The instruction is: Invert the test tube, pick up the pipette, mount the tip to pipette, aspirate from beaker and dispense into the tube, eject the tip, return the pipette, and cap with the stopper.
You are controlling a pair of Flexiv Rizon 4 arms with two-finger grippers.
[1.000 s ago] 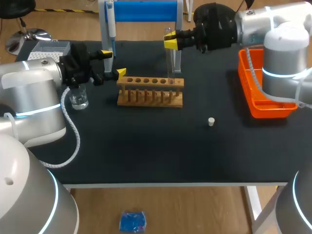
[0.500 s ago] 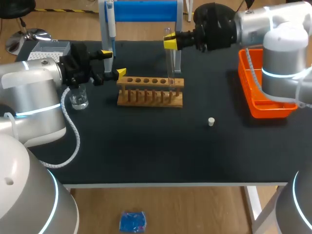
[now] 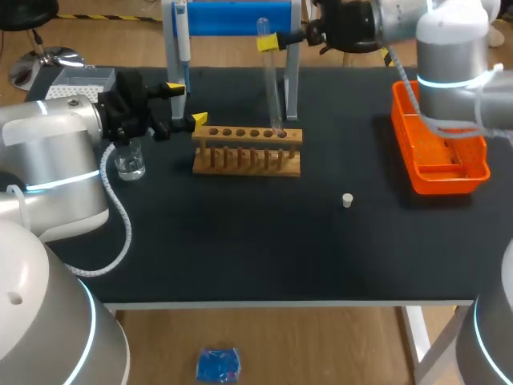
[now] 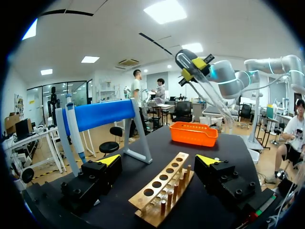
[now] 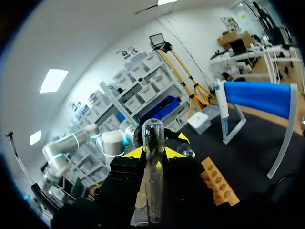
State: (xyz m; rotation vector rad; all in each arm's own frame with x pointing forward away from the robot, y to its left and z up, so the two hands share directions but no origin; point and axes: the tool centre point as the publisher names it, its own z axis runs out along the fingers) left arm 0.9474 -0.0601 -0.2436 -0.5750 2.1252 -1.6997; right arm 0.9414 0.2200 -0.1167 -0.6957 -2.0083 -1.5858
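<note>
On the dark table [image 3: 240, 241] the wooden rack [image 3: 247, 150] stands a little left of the frame's middle. The right arm comes in from the upper right corner, and the right fingers [image 3: 268, 42] are closed on the test tube [image 3: 271, 84] near its upper end, one yellow tip on each side of the glass. The tube is long and clear and leans a little. Its rounded end is up, near the top of the frame, and its lower end is at the right end of the rack; I cannot tell if it touches the wood there. In the right wrist view the tube [image 5: 153, 171] stands between the two yellow tips [image 5: 136, 152]. The left arm comes in from the left side, and the left fingers [image 3: 199, 120] are wide apart and hold nothing, just beside the rack's left end. In the left wrist view the rack [image 4: 164, 188] lies between these fingers [image 4: 110, 160]. The beaker [image 3: 130, 160] stands under the left arm, left of the rack. The pipette [image 3: 183, 36] hangs on the blue stand [image 3: 232, 18] at the top middle. The small white stopper [image 3: 347, 200] lies alone right of the middle, between the rack and the orange tray [image 3: 441, 180] at the right edge.
</note>
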